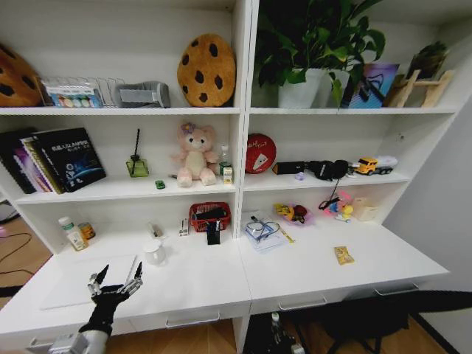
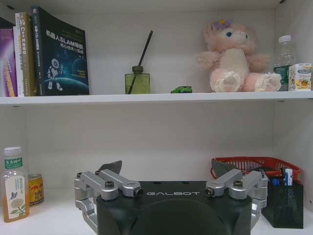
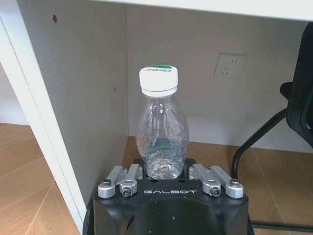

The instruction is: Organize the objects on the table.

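Note:
A closed silver laptop (image 1: 74,284) lies flat at the left end of the white table (image 1: 295,276). My left gripper (image 1: 118,274) (image 2: 166,169) hovers open over the laptop's right part, holding nothing. A tiny green toy car (image 1: 160,184) (image 2: 181,89) sits on the shelf above. A yellow packet (image 1: 344,255) lies on the table at the right. Below the table's front edge, my right gripper (image 1: 280,333) (image 3: 164,172) is partly open around a small clear bottle (image 3: 161,127) (image 1: 275,321) with a green-topped cap, held upright.
A white mug (image 1: 154,252) stands just right of the laptop. Behind it are a red mesh basket (image 1: 209,215) (image 2: 257,164) and a black pen holder (image 1: 213,232) (image 2: 281,203). A tea bottle (image 1: 73,234) and a can stand at the back left. A white desk panel (image 3: 73,122) is beside the held bottle.

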Available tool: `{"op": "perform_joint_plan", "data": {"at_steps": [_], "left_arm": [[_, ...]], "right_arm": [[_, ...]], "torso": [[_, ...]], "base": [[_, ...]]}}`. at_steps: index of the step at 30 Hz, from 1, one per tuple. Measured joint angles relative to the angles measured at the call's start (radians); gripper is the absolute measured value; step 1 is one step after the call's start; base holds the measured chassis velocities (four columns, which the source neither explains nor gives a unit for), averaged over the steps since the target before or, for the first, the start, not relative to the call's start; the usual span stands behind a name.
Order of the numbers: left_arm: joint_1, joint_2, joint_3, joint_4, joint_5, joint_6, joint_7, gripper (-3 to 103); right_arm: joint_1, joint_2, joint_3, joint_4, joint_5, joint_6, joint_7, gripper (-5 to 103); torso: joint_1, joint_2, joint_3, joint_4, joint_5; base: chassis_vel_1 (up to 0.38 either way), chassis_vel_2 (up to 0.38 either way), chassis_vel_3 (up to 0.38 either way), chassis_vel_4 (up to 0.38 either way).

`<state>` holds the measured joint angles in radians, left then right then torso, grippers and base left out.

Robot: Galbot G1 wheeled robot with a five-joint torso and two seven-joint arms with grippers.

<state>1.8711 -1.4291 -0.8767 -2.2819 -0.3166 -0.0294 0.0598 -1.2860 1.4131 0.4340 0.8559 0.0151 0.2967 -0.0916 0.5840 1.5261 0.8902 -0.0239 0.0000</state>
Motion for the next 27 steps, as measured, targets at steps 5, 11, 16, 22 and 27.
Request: {"op": "perform_joint_plan", "data": {"at_steps": [5, 11, 16, 22, 27], "left_arm": [[0.000, 0.000, 0.000, 0.000, 0.000, 0.000, 0.000, 100], [0.000, 0.000, 0.000, 0.000, 0.000, 0.000, 0.000, 100], [0.000, 0.000, 0.000, 0.000, 0.000, 0.000, 0.000, 100], [0.000, 0.000, 0.000, 0.000, 0.000, 0.000, 0.001, 100], [0.000, 0.000, 0.000, 0.000, 0.000, 0.000, 0.001, 100]], "right_arm": [[0.013, 0.016, 0.002, -0.008, 0.012, -0.018, 0.054, 61], [0.012, 0.022, 0.000, -0.012, 0.000, -0.026, 0.124, 78], [-0.034, 0.023, 0.002, 0.003, 0.029, -0.051, 0.245, 94], [-0.352, -0.053, -0.031, 0.437, 0.313, -0.316, 0.451, 100], [-0.638, -0.100, 0.006, 0.769, 0.327, -0.330, 0.489, 100]], "torso": [[0.000, 0.000, 0.000, 0.0000, 0.0000], [0.000, 0.000, 0.000, 0.0000, 0.0000], [0.000, 0.000, 0.000, 0.0001, 0.0001], [0.000, 0.000, 0.000, 0.0000, 0.0002], [0.000, 0.000, 0.000, 0.0000, 0.0000]], "base": [[0.000, 0.000, 0.000, 0.000], [0.000, 0.000, 0.000, 0.000], [0.000, 0.000, 0.000, 0.000], [0.000, 0.000, 0.000, 0.000], [0.000, 0.000, 0.000, 0.000]]}}
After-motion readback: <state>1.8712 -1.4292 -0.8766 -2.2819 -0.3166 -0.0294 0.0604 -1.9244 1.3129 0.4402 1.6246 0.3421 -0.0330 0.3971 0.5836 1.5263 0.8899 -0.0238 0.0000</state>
